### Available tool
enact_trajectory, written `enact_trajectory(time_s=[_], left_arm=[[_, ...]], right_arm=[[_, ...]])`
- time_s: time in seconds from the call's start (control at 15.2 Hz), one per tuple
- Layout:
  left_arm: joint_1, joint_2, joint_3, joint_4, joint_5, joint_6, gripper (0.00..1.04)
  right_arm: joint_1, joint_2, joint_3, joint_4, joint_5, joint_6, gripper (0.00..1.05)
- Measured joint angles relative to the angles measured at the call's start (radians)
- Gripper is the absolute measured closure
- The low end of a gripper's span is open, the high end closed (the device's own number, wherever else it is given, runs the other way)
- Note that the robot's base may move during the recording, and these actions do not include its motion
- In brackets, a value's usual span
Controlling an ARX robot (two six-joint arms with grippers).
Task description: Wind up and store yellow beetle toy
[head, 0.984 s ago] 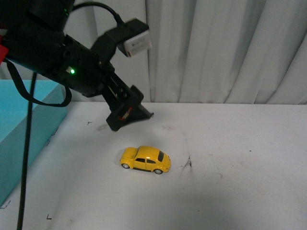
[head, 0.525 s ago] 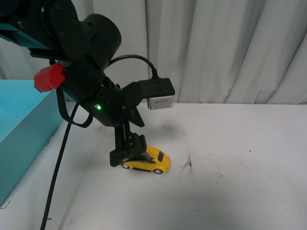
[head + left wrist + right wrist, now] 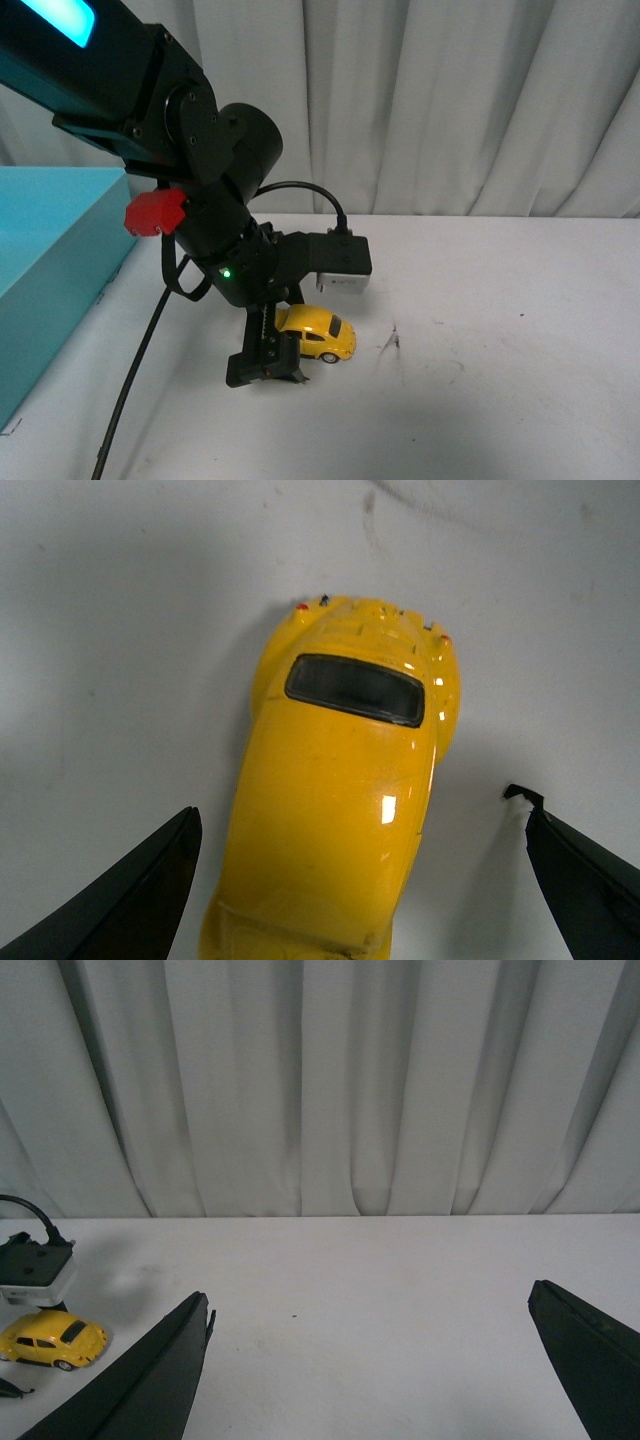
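The yellow beetle toy (image 3: 322, 333) stands on its wheels on the white table, partly hidden by my left arm. My left gripper (image 3: 268, 366) is open and lowered over the toy's left end. In the left wrist view the toy (image 3: 345, 790) lies between the two black fingers (image 3: 135, 900), which stand apart from its sides. My right gripper (image 3: 370, 1380) is open and empty, away from the toy. The toy shows small in the right wrist view (image 3: 50, 1338). The teal bin (image 3: 50, 270) stands at the left.
The white table (image 3: 480, 340) has dark scuff marks, one just right of the toy (image 3: 392, 340). A grey curtain (image 3: 450, 100) hangs behind the table. My left arm's cable (image 3: 135, 370) hangs down toward the table's front left.
My left arm has moved down. Its open gripper now straddles the toy's left end. The toy has not moved.
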Motion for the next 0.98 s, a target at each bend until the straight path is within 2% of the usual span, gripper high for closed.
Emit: enact_trajectory(time_s=[0.2, 0.39, 0.52, 0.85, 0.92, 0.98], left_arm=[[-0.011, 0.018, 0.015, 0.014, 0.002, 0.015, 0.07], [-0.019, 0.029, 0.031, 0.021, 0.006, 0.016, 0.36], [-0.018, 0.029, 0.040, 0.011, 0.023, 0.018, 0.61], [-0.009, 0.028, 0.041, 0.005, 0.035, 0.005, 0.63], [-0.006, 0.025, 0.041, -0.008, 0.047, -0.005, 0.63], [0.011, 0.008, 0.041, -0.023, 0.105, -0.055, 0.63]], right_arm=[[0.000, 0.000, 0.000, 0.001, 0.000, 0.000, 0.06], [0.000, 0.000, 0.000, 0.000, 0.000, 0.000, 0.06], [0.000, 0.000, 0.000, 0.000, 0.000, 0.000, 0.06], [0.000, 0.000, 0.000, 0.000, 0.000, 0.000, 0.06], [0.000, 0.000, 0.000, 0.000, 0.000, 0.000, 0.06], [0.000, 0.000, 0.000, 0.000, 0.000, 0.000, 0.06]])
